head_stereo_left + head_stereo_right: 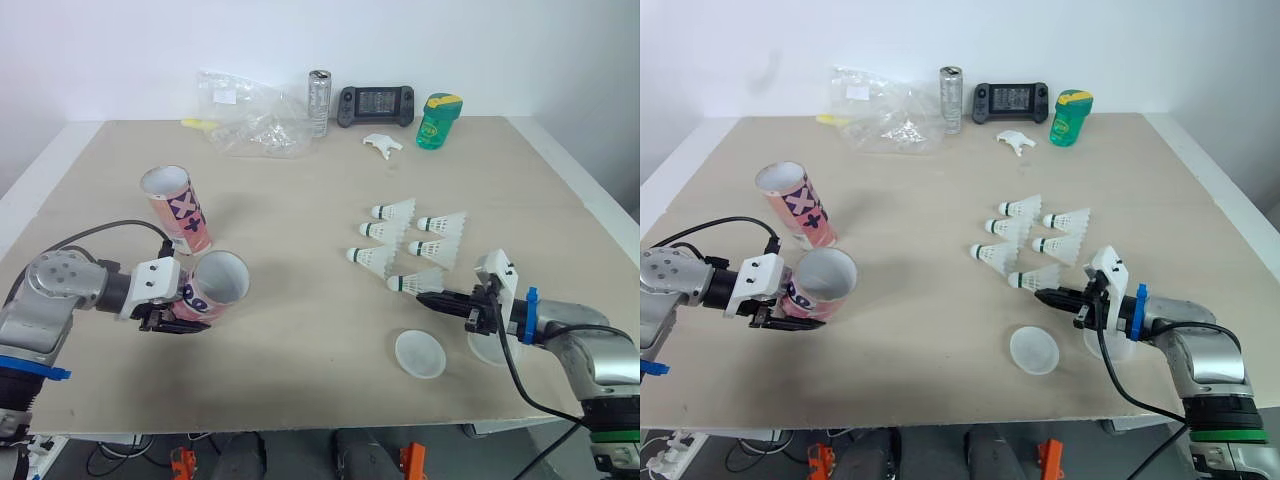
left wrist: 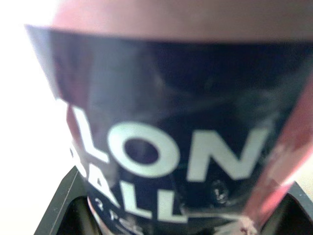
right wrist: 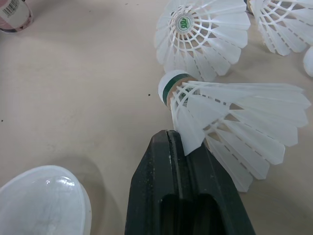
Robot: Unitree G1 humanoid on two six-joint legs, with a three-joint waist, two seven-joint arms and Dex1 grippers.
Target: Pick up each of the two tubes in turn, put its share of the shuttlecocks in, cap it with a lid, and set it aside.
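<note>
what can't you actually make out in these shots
1. Left wrist view: the held tube has a blurred label, cut off by the edges.
2. Eye views: the second lid is mostly hidden under the right gripper.
3. Right wrist view: whether its shut fingers pinch the nearest shuttlecock; the tips cover the contact.
4. Eye views: the left gripper has its fingertips hidden beneath the tube.
5. Plastic bag: contents too small.

Bright, even light; soft shadows.

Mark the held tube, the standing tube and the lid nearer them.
held tube (image 1: 222, 278): left eye view, inside its open mouth.
standing tube (image 1: 183, 215): left eye view, printed side wall.
lid (image 1: 420, 353): left eye view, its centre.
</note>
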